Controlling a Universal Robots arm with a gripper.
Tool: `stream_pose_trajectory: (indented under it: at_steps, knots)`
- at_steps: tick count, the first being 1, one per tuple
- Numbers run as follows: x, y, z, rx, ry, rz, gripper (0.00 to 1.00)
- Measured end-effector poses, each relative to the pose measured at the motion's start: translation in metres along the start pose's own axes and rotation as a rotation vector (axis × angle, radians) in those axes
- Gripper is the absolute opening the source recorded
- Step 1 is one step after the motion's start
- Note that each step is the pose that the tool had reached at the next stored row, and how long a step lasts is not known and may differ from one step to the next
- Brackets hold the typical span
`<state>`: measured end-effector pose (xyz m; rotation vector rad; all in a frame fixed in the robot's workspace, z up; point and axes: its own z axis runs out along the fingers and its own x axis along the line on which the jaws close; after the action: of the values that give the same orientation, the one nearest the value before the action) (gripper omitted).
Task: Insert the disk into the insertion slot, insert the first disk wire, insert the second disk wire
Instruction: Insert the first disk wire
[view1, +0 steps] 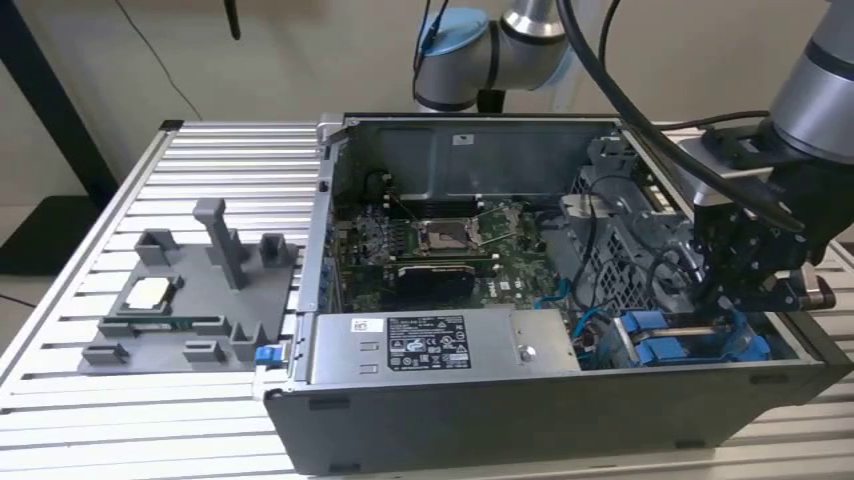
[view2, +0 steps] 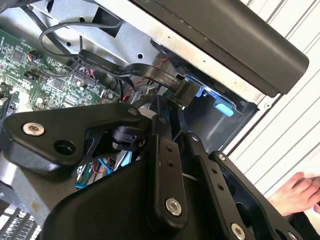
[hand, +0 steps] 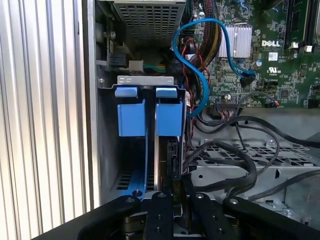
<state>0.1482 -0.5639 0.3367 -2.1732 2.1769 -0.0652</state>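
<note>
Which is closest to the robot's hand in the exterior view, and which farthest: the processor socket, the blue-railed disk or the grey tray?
1. The disk, right by the hand, on the exterior view's right.
2. The processor socket, mid-board.
3. The grey tray, outside the case, on the exterior view's left.

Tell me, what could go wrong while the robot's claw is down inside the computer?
1. The claw sits low beside the disk, with a blue cable and black wires looping close by. It might snag or tug one of them.
2. A hand rests near the case edge in the second wrist view. A move that way could bump it.
</note>
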Motion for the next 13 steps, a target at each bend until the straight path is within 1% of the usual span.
stream_pose_trajectory:
  at_steps: [2,5,8,10,11,12,13]
  knots:
    - [0.0001,-0.0009,0.0013,-0.0002,-0.0012,0.000,0.19]
    - [0.0001,-0.0014,0.0020,0.0000,-0.0003,0.002,0.19]
    - [0.0002,-0.0012,0.0066,0.0000,0.0023,0.007,0.19]
    - [0.0001,-0.0011,0.0087,-0.0001,0.0011,0.007,0.20]
    - [0.0001,-0.0012,0.0087,-0.0009,0.0012,0.007,0.20]
    - [0.0001,-0.0014,0.0078,-0.0034,0.0013,0.007,0.27]
    - [0.0001,-0.0015,0.0061,-0.0067,0.0005,0.007,0.27]
